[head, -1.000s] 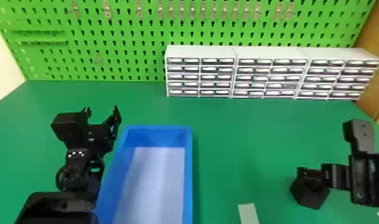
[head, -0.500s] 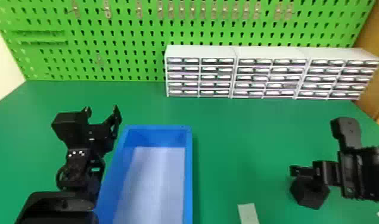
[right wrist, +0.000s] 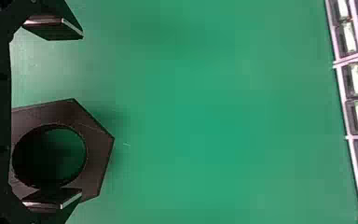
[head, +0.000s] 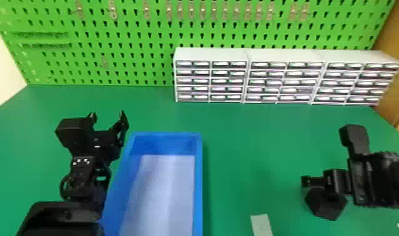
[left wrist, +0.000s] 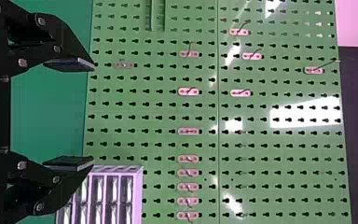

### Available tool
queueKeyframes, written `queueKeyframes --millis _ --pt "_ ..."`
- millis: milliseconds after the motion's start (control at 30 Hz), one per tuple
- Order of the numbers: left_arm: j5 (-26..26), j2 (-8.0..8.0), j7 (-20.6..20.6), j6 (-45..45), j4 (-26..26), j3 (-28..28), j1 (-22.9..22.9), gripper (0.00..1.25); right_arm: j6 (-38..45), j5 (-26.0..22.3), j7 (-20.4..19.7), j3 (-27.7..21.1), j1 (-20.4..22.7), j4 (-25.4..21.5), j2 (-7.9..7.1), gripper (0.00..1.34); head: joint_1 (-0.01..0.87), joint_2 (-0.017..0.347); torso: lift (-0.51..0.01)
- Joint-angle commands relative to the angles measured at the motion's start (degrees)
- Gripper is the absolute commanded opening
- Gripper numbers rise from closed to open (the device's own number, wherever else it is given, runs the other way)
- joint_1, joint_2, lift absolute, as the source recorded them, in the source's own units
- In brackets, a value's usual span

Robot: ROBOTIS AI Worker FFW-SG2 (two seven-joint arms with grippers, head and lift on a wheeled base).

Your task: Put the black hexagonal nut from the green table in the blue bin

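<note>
Lying under the parted right jaws, nearer one, the black hexagonal nut (right wrist: 98, 151).

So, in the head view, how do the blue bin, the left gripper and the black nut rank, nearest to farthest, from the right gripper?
1. Black nut: on the table, right by the right gripper.
2. Blue bin: left of the nut.
3. Left gripper: past the bin, far left.
</note>
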Motion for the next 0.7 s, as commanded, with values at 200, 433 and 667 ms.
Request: queueKeyframes --millis 200,433,667 --pt "0.0 0.00 0.0 0.0 0.1 -0.1 -0.1 0.72 0.1 0.7 0.0 1.8 -0.9 2.8 0.00 1.22 0.657 0.057 -0.095" --pt "0.1 0.00 0.0 0.0 0.1 -0.1 -0.1 0.72 0.1 0.9 0.0 2.5 -1.3 3.8 0.09 1.22 0.657 0.057 -0.095" --pt "0.1 0.00 0.0 -0.1 0.1 -0.1 -0.3 0.72 0.1 1.0 0.0 3.3 -1.8 5.6 0.27 1.22 0.657 0.057 -0.095"
